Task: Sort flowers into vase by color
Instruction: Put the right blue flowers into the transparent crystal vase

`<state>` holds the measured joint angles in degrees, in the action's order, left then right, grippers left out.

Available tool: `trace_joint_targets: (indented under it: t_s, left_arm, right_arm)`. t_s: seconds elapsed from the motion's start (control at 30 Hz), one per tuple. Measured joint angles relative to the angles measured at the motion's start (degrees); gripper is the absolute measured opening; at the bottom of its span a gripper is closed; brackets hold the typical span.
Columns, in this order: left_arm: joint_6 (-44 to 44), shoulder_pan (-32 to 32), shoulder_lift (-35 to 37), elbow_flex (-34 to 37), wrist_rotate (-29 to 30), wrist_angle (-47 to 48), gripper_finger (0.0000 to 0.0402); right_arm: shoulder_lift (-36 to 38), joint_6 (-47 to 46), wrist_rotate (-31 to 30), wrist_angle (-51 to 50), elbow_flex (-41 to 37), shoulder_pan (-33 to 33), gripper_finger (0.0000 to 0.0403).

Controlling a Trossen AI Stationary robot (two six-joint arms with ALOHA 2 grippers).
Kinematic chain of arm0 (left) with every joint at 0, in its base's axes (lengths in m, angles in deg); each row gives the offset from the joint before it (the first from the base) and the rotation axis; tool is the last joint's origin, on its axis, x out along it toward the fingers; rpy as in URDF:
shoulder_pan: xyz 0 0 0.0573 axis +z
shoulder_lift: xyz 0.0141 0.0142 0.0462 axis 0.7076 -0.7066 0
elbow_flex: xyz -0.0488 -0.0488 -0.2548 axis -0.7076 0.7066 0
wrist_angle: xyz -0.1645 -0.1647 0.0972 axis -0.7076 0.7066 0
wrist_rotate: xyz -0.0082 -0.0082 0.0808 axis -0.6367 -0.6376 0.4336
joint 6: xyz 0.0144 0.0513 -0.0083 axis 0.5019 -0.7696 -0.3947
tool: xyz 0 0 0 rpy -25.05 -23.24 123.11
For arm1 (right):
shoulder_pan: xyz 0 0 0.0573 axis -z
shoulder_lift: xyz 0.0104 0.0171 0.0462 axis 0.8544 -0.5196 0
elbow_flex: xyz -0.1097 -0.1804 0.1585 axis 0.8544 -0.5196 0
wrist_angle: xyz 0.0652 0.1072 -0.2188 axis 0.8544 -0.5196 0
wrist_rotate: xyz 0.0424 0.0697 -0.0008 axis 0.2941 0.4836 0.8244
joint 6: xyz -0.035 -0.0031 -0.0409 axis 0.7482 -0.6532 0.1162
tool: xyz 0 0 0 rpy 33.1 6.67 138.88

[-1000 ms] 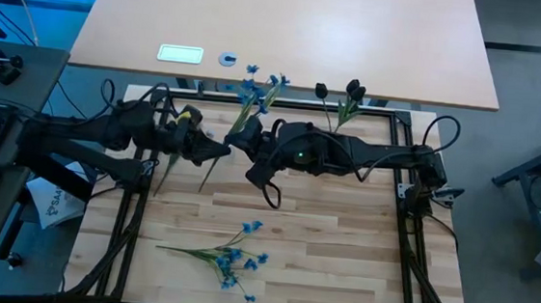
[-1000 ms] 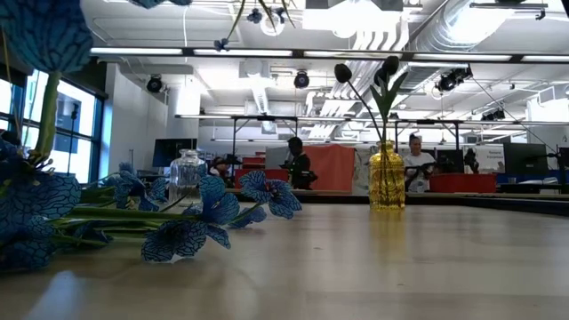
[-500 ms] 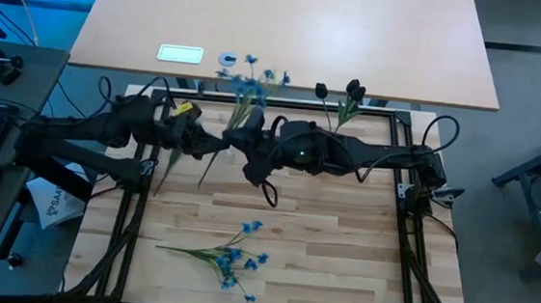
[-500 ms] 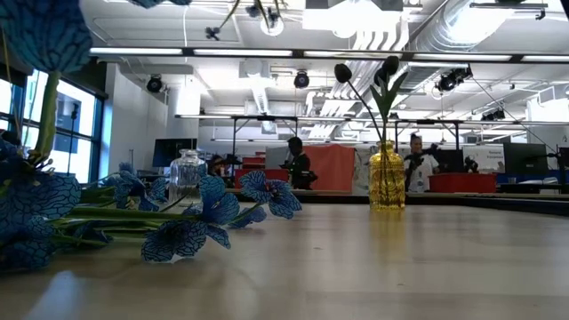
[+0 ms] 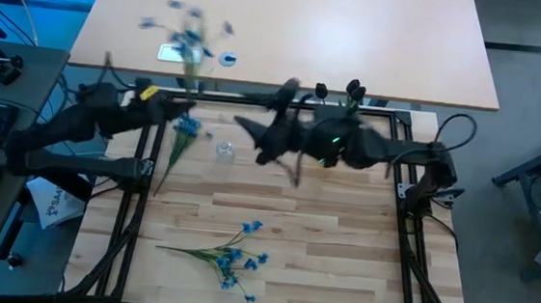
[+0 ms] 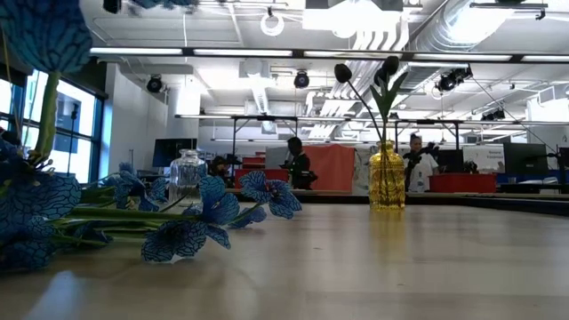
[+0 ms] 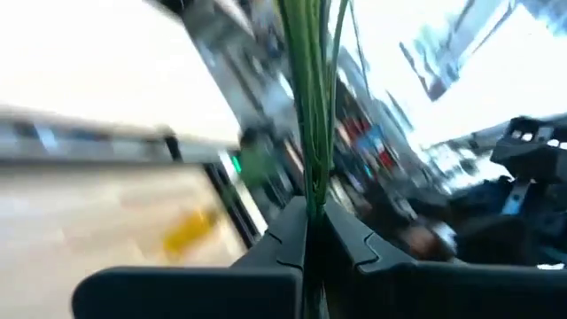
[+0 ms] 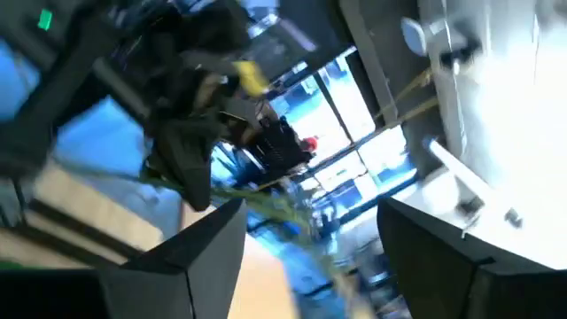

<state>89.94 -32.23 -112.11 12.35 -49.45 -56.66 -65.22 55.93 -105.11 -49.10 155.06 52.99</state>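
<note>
Left gripper (image 5: 179,109) sits at the far left edge of the table (image 5: 341,235), above the frame rail. Its fingers (image 7: 283,244) are pressed together on a bundle of green stems (image 7: 310,106), seen clearly in the left wrist view. This held blue sprig (image 5: 187,43) reaches past the far edge of the table, blossoms blurred; a smaller blue blossom cluster (image 5: 186,126) shows just below the gripper.

Clear glass vase (image 5: 224,151) stands on the table just right of the left gripper, between the two arms. In the low view the same clear vase (image 6: 187,169) is upright behind the lying flowers.

Loose blue sprig (image 5: 228,257) lies flat on the near middle of the table, stems pointing left. Low view shows it as large blossoms (image 6: 204,218) close to the camera.

Right gripper (image 5: 252,136) is right of the clear vase, pointing toward the left arm. Its fingers (image 8: 195,257) stand apart with nothing between them in the right wrist view.

Yellow vase (image 6: 387,178) stands upright at the far side of the table, holding dark tulip-like buds (image 6: 364,69). From above, the buds (image 5: 338,89) show at the far edge, beyond the right arm.

People (image 6: 298,164) stand in the room behind.
</note>
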Motion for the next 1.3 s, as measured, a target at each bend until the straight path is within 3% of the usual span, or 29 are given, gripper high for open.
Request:
trace_joint_targets:
  t_s: [0.2,0.47,0.53,0.63,0.73,0.97,1.13,1.3]
  left_arm:
    - [-10.19,-0.03,2.74,7.68,9.37,-9.59,0.0000]
    - [-16.27,0.83,-1.59,35.07,13.88,-43.79,0.0000]
    - [-24.76,1.27,-3.68,38.11,14.14,-50.31,0.0000]
    - [-42.01,1.37,-6.17,39.30,14.25,-51.09,0.0000]
    - [-48.94,1.66,-8.98,39.63,13.38,-51.83,0.0000]
    - [-44.34,4.88,-18.65,39.48,6.62,-67.99,0.0000]
    - [-38.03,5.35,-25.39,43.29,6.96,-74.55,0.0000]
    - [-36.32,5.35,-30.09,47.69,9.17,-93.82,0.0000]
  right_arm:
    - [7.57,-22.62,3.79,-7.30,0.14,3.97,0.0252]
    - [13.75,-44.14,10.32,-21.67,0.08,8.07,0.0252]
    - [14.03,-47.61,11.06,-24.37,0.08,8.08,0.0252]
    - [14.17,-50.56,11.14,-27.34,-0.03,7.53,0.0252]
    - [14.15,-51.97,10.87,-27.51,-0.23,7.15,0.0252]
    - [13.06,-53.92,10.51,-26.53,-2.79,7.09,0.0252]
    - [12.53,-53.96,10.58,-25.91,-2.76,6.88,0.0252]
    - [12.48,-53.96,10.70,-24.91,-2.76,6.77,0.0252]
